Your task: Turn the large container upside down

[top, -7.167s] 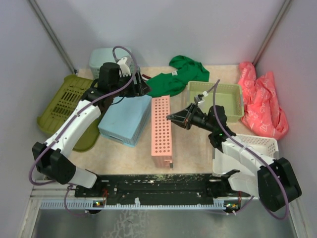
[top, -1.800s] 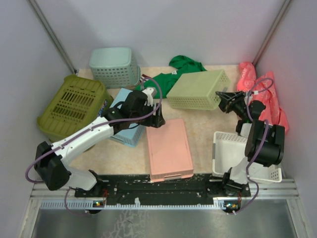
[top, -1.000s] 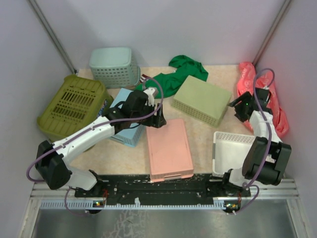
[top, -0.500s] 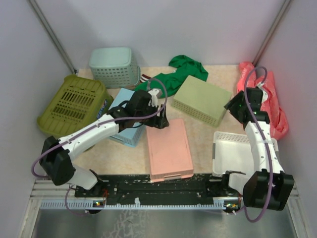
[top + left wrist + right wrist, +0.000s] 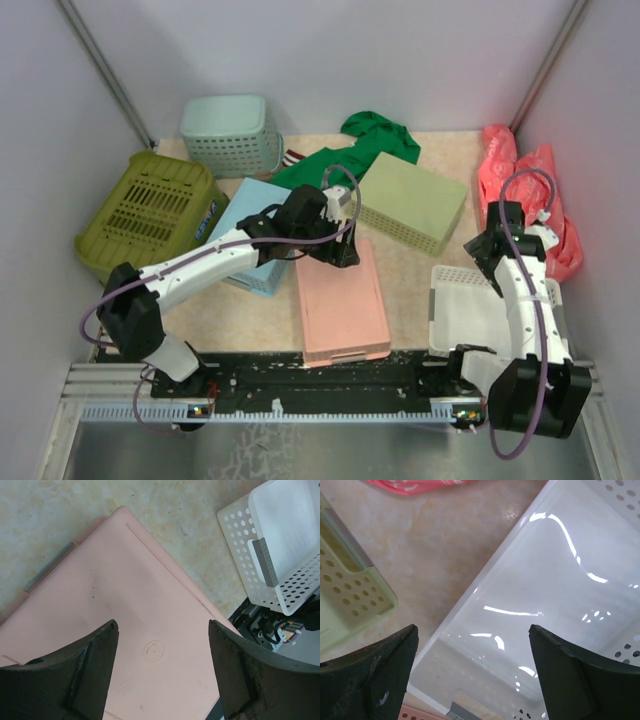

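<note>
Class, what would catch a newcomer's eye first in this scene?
The big olive-green basket sits far left, slotted base showing. A flat pink tray lies in the middle, with the left fingers open above it. A bright red bag is bunched by the right wall.

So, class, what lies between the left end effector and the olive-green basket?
The light blue box, as the top view shows.

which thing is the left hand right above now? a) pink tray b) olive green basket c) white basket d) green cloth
a, the left wrist view shows the open left hand over the flat pink tray, while the olive green basket sits apart at the far left.
</note>
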